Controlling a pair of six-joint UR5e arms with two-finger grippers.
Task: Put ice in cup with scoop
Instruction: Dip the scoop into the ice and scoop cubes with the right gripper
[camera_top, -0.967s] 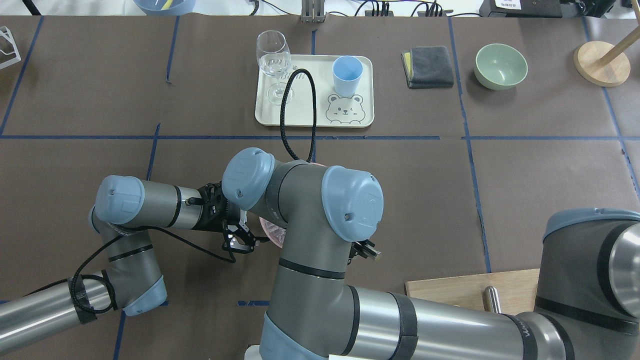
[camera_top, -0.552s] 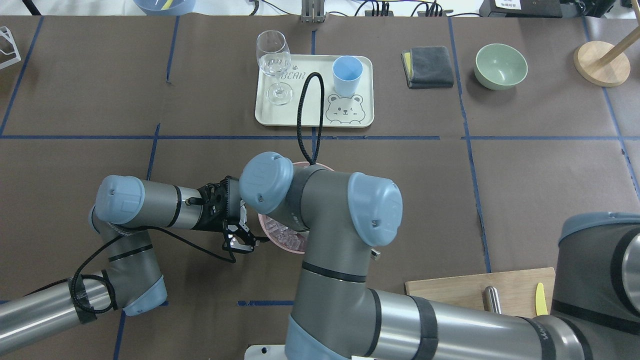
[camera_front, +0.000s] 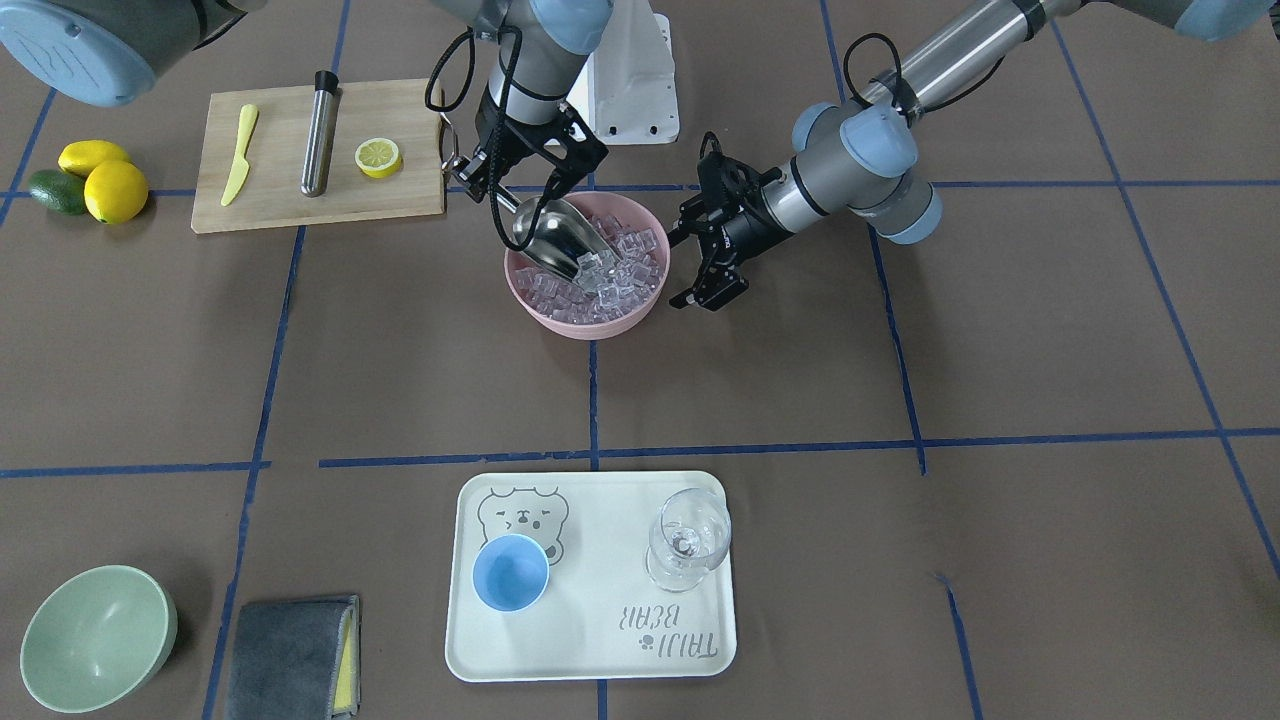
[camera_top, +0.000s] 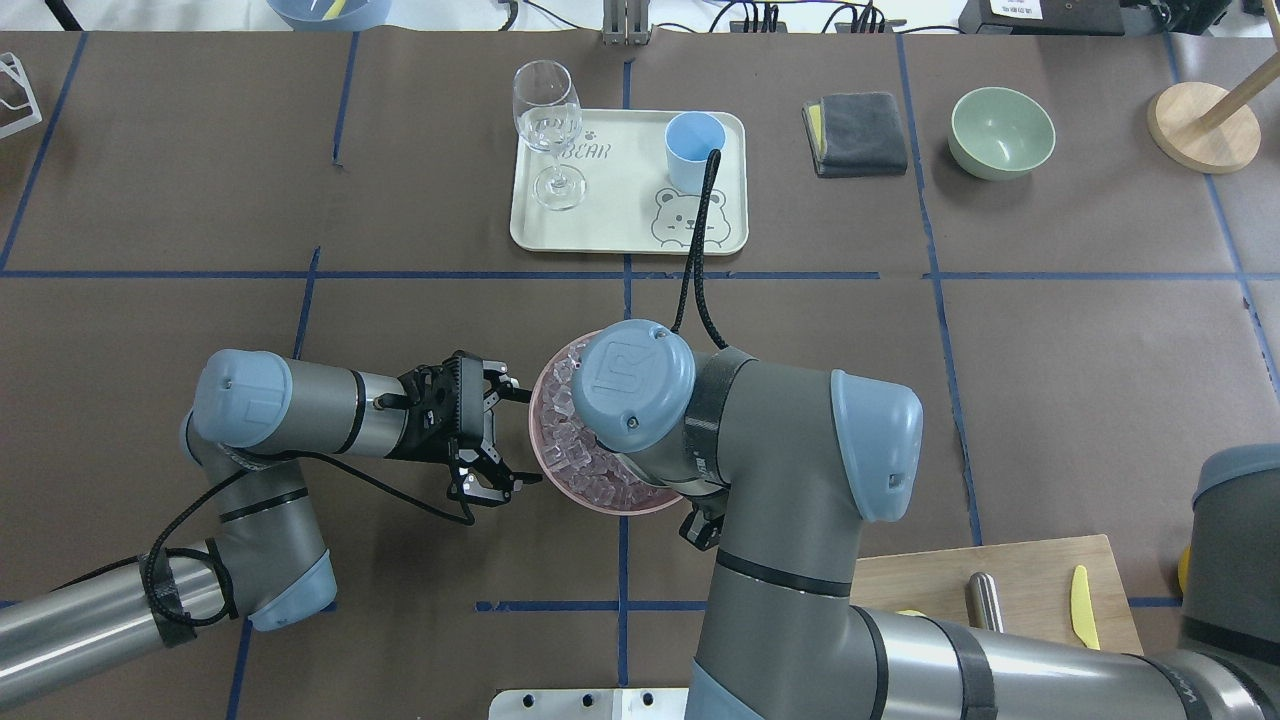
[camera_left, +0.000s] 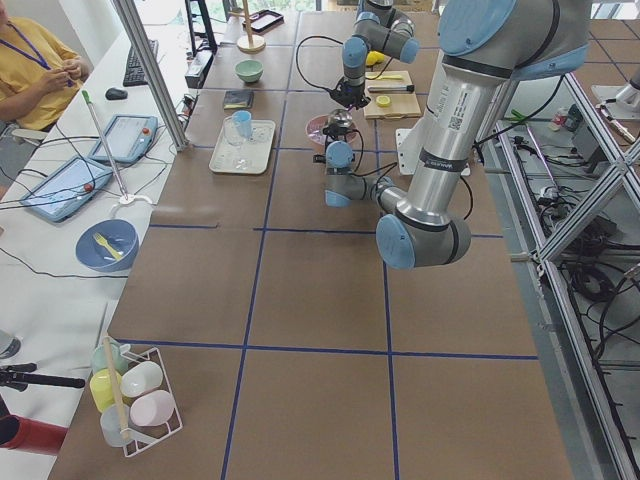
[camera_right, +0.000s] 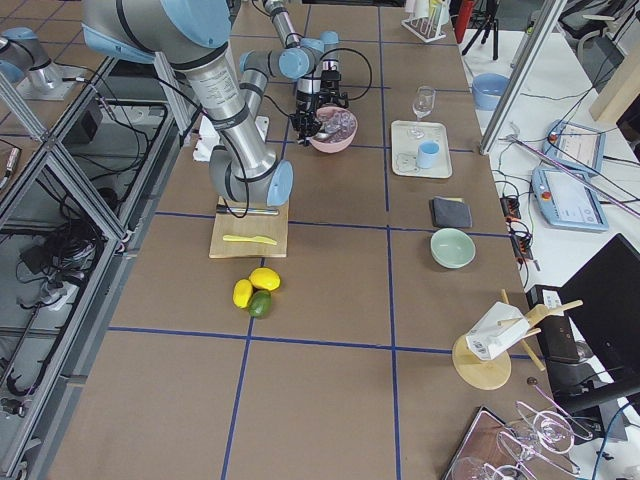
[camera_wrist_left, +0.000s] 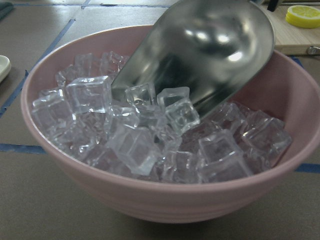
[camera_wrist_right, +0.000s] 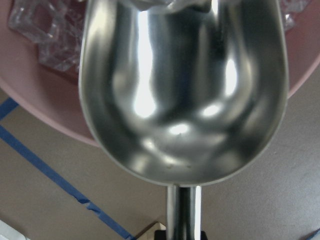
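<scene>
Steel scoop in right jaws, left spread

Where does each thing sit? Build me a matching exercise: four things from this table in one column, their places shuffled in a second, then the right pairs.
Things:
1. scoop
2. cup
3. lemon half
4. grey cloth

Places:
A. on the wooden cutting board
B. on the table beside the green bowl
C. on the cream tray with the stemmed glass
D. in the pink bowl of ice, held by the right gripper

Pairs: 1-D, 2-C, 3-A, 4-B
</scene>
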